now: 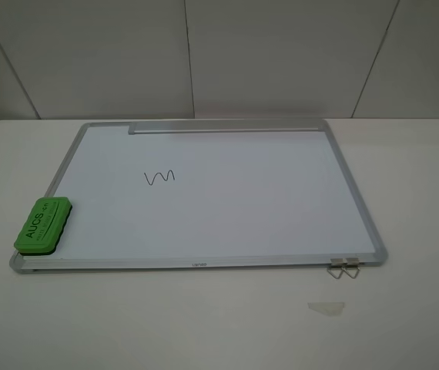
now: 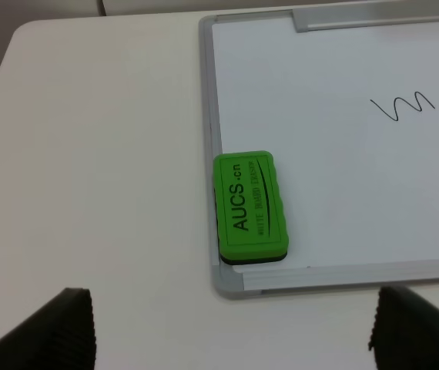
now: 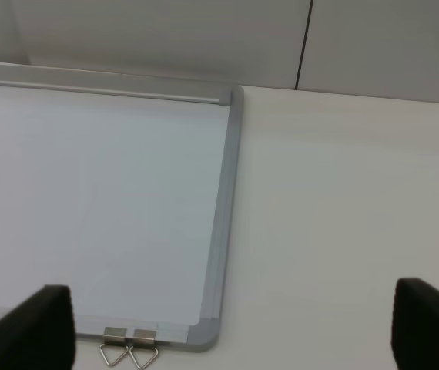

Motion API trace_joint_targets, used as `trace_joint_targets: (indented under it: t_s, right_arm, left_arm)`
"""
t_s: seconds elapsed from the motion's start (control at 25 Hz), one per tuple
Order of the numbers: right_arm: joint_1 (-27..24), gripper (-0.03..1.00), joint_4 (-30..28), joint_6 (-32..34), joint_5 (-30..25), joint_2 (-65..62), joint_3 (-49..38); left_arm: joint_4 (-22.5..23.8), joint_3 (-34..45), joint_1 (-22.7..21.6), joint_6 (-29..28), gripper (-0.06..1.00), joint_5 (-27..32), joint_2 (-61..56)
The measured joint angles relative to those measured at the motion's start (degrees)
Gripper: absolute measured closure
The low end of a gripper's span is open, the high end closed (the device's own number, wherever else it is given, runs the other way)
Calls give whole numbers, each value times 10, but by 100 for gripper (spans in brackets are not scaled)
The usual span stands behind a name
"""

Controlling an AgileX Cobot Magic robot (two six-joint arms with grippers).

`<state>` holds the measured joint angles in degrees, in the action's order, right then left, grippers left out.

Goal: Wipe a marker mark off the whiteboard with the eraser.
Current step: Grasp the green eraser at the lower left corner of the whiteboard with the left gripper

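The whiteboard [image 1: 227, 200] lies flat on the table, its silver tray strip [image 1: 223, 127] along the far edge. A thin black zigzag marker mark [image 1: 159, 178] sits left of the board's middle, also seen in the left wrist view [image 2: 403, 106]. The green eraser [image 1: 43, 225] rests on the board's near left corner, lettering up [image 2: 250, 208]. My left gripper [image 2: 231, 327] is open, its fingertips [image 2: 58, 331] wide apart, above the table near that corner. My right gripper [image 3: 231, 327] is open above the board's near right corner [image 3: 204, 331]. No arm appears in the exterior high view.
Two metal hanger clips [image 1: 343, 267] stick out from the board's near right edge [image 3: 131, 347]. A small clear scrap [image 1: 327, 308] lies on the white table [image 1: 420, 200] in front of them. Grey wall panels stand behind the table.
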<state>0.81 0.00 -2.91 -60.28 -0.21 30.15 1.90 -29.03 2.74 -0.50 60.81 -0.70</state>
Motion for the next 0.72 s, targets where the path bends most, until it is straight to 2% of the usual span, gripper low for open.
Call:
trace_joint_targets:
  t_s: [0.4,0.72]
  right_arm:
    - [0,15,0,0,0,0,0]
    - [0,15,0,0,0,0,0]
  left_arm:
    - [0,0,0,-1,21,0,0]
    - [-2,-4,0,-70,21,0,45]
